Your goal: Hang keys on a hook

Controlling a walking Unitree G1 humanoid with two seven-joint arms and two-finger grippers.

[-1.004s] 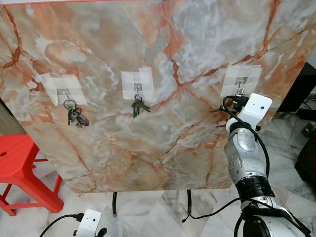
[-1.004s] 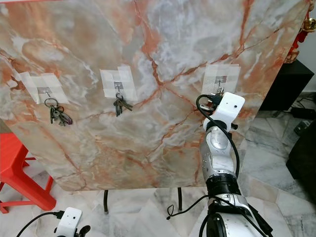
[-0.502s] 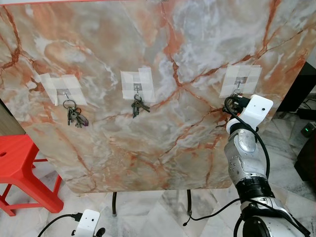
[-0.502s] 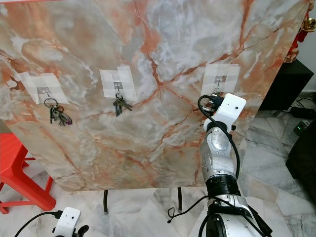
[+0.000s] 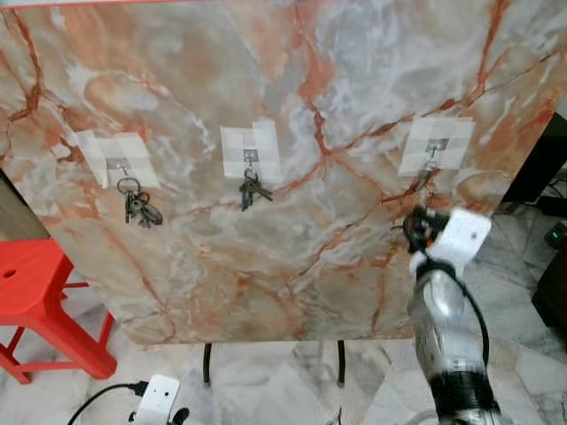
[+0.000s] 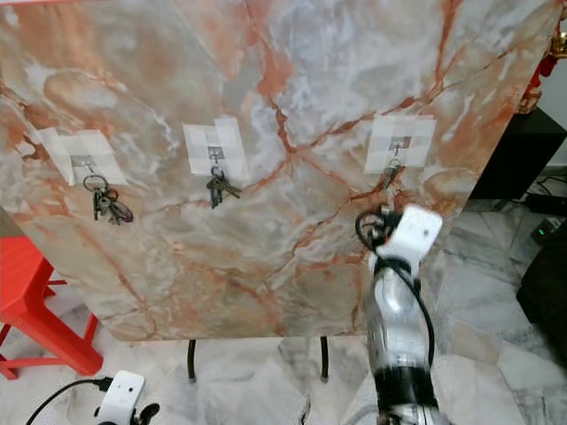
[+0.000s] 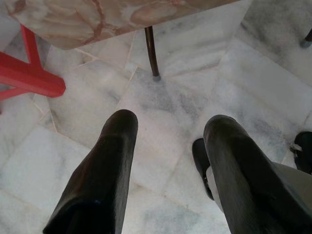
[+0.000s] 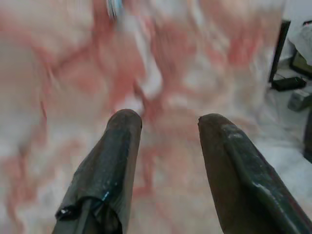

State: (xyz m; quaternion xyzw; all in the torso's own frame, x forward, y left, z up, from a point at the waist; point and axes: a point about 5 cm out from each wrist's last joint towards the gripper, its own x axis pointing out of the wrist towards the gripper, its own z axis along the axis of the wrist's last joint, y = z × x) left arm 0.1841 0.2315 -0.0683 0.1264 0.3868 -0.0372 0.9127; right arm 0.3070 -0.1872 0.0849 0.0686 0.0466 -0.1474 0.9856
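Three taped metal hooks on the orange-veined marble board: key bunches hang on the left hook and middle hook, and a small key dangles from the right hook. Right gripper below it, fingers spread, empty. Left gripper idle over the floor, fingers apart.

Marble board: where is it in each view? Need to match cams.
Left eye view: marble board spans most of the frame.
Right eye view: same, reaching both side edges.
Left wrist view: its lower edge, beyond the left gripper, above a black leg.
Right wrist view: blurred, close behind the right gripper and its open fingers.
Shared landmark: red stool, beside the board in three views.
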